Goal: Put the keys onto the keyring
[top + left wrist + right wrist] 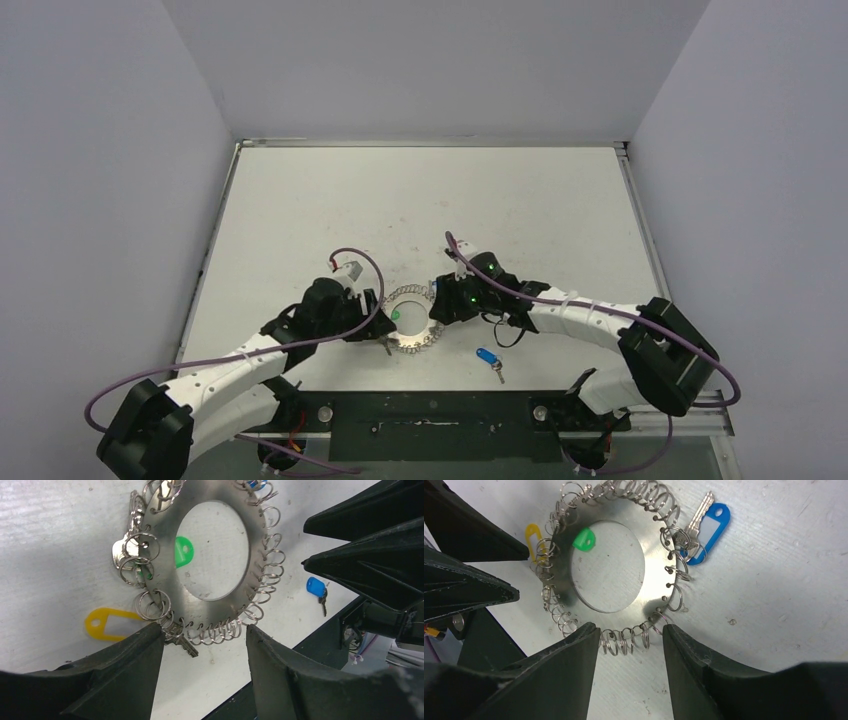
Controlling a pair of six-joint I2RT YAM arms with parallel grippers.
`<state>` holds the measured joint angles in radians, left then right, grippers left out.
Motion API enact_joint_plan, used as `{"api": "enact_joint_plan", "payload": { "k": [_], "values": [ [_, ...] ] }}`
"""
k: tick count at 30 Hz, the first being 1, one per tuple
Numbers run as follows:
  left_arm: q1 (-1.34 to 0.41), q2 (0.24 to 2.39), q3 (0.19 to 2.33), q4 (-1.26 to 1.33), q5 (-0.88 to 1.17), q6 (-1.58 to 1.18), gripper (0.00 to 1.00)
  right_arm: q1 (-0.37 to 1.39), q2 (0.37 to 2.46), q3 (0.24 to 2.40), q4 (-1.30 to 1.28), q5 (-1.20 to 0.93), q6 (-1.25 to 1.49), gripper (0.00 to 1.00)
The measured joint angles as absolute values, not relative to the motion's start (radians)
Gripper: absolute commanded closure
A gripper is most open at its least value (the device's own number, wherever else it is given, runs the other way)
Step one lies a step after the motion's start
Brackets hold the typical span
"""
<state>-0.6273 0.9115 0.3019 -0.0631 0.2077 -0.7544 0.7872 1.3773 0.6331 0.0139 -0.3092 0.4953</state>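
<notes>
The keyring (pixel 412 318) lies flat on the white table between my two grippers. It is a silver ring (pixel 160 587) edged with wire loops. A green tag (pixel 182 551) shows through its hole, and a yellow tag (pixel 107 624) with a silver key (pixel 186 646) hangs at its rim. In the right wrist view a blue-tagged key (pixel 706 532) sits on the rim of the keyring (pixel 654 565). Another blue-tagged key (pixel 488 358) lies loose nearer the front edge. My left gripper (pixel 202 630) and right gripper (pixel 630 630) are both open, each straddling the rim loops from opposite sides.
A black mounting plate (pixel 430 415) runs along the table's near edge, just in front of the loose blue key. Purple cables (pixel 350 255) arch over both arms. Grey walls enclose the table (pixel 420 190) on three sides.
</notes>
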Motion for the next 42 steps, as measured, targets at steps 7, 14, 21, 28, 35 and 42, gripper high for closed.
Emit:
{"api": "enact_joint_plan", "payload": {
  "k": [7, 14, 21, 28, 35, 42],
  "values": [
    [-0.627, 0.955, 0.332, -0.140, 0.156, -0.748, 0.49, 0.800, 1.455, 0.624, 0.027, -0.324, 0.531, 0.73],
    [-0.626, 0.950, 0.354, -0.218, 0.071, -0.748, 0.57, 0.839, 1.466, 0.546, 0.080, -0.349, 0.586, 0.93],
    [-0.620, 0.984, 0.358, -0.231, 0.054, -0.746, 0.64, 0.917, 1.449, 0.470, 0.208, -0.364, 0.688, 0.96],
    [-0.618, 1.007, 0.392, -0.252, 0.037, -0.740, 0.65, 0.982, 1.428, 0.445, 0.258, -0.366, 0.745, 0.67],
    [-0.618, 0.992, 0.401, -0.287, 0.030, -0.739, 0.70, 0.929, 1.348, 0.554, 0.123, -0.317, 0.654, 0.57],
    [-0.613, 0.946, 0.401, -0.311, 0.022, -0.739, 0.74, 0.818, 1.368, 0.604, 0.080, -0.310, 0.606, 0.59]
  ]
}}
